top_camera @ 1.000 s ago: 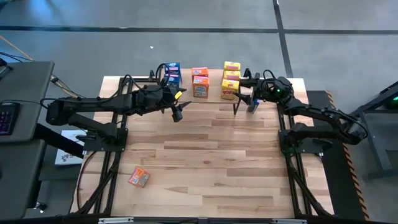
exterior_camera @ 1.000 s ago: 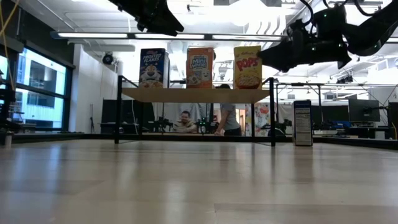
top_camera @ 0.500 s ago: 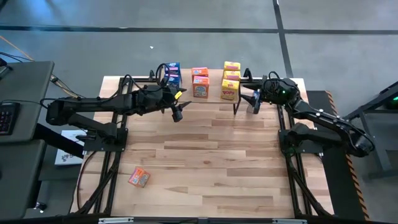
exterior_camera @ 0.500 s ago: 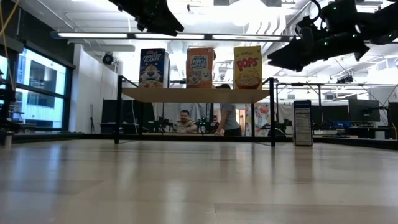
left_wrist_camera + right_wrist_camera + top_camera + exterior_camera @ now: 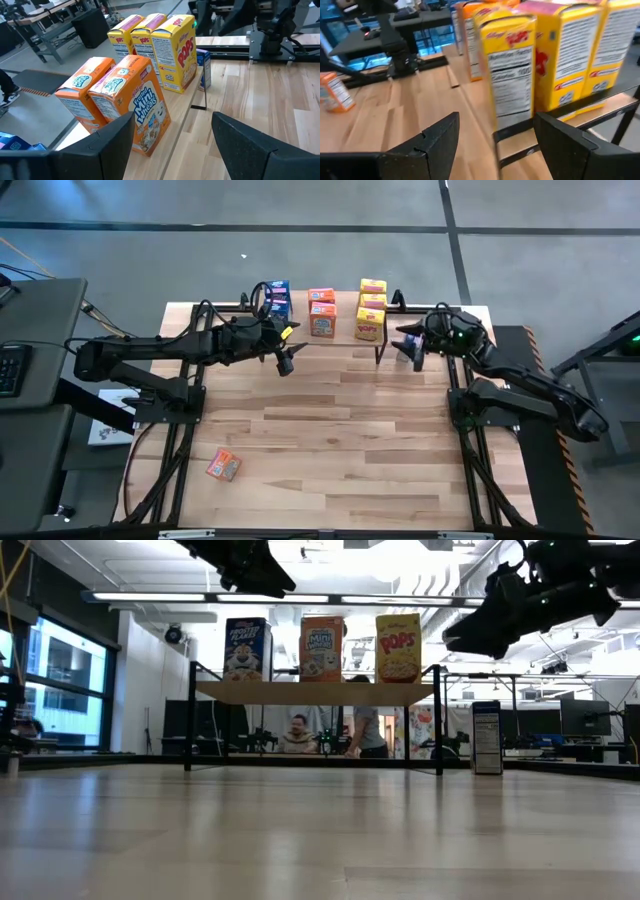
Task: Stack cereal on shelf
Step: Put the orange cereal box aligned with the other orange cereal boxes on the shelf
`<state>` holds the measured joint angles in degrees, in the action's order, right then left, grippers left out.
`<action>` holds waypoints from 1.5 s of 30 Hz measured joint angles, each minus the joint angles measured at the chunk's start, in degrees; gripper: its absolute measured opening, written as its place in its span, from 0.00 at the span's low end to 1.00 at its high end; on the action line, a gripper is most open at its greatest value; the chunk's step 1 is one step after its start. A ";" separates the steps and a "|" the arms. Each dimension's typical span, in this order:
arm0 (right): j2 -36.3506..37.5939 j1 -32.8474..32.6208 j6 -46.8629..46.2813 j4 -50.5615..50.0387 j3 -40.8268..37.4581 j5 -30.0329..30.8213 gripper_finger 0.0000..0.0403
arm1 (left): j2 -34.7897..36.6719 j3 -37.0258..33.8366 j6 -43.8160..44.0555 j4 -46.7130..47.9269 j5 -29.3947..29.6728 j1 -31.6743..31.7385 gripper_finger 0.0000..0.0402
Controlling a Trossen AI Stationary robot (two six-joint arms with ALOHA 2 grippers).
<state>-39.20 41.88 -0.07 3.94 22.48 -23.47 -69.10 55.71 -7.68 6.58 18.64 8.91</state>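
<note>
The shelf (image 5: 315, 692) stands at the table's far side. Upright on its plank are cereal boxes in three rows: blue (image 5: 277, 298), orange (image 5: 322, 313) and yellow (image 5: 370, 310). One more blue box (image 5: 486, 737) stands on the table just right of the shelf. An orange box (image 5: 223, 466) lies near the front left corner. My right gripper (image 5: 412, 345) hovers open and empty right of the yellow row (image 5: 560, 55), pointing at it. My left gripper (image 5: 285, 360) hovers open and empty in front of the orange row (image 5: 135, 100).
The shelf's black wire legs (image 5: 437, 720) stand close to the blue box on the table. Wide bare tabletop (image 5: 340, 440) lies between the shelf and the near edge. People sit at desks in the room beyond the table (image 5: 297, 735).
My right gripper has drawn back from the yellow row toward the table's right edge, sinking a little and tipping up toward level, its fingers still apart. The boxes have stayed where they were.
</note>
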 joint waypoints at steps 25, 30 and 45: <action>2.47 -25.61 -5.12 -3.36 0.00 13.49 0.62 | 0.00 -0.01 0.00 -0.85 0.00 0.00 0.63; 2.42 -30.07 -5.01 -3.36 0.00 17.41 0.62 | 0.00 0.00 2.09 -0.08 -1.10 -0.07 0.63; 2.42 -34.83 -3.55 -3.47 0.00 23.02 0.62 | 0.78 -0.05 7.19 1.89 -15.78 -5.35 0.63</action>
<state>-36.77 7.05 -3.62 0.47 22.48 -0.45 -68.32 55.66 -0.49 8.47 2.86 3.56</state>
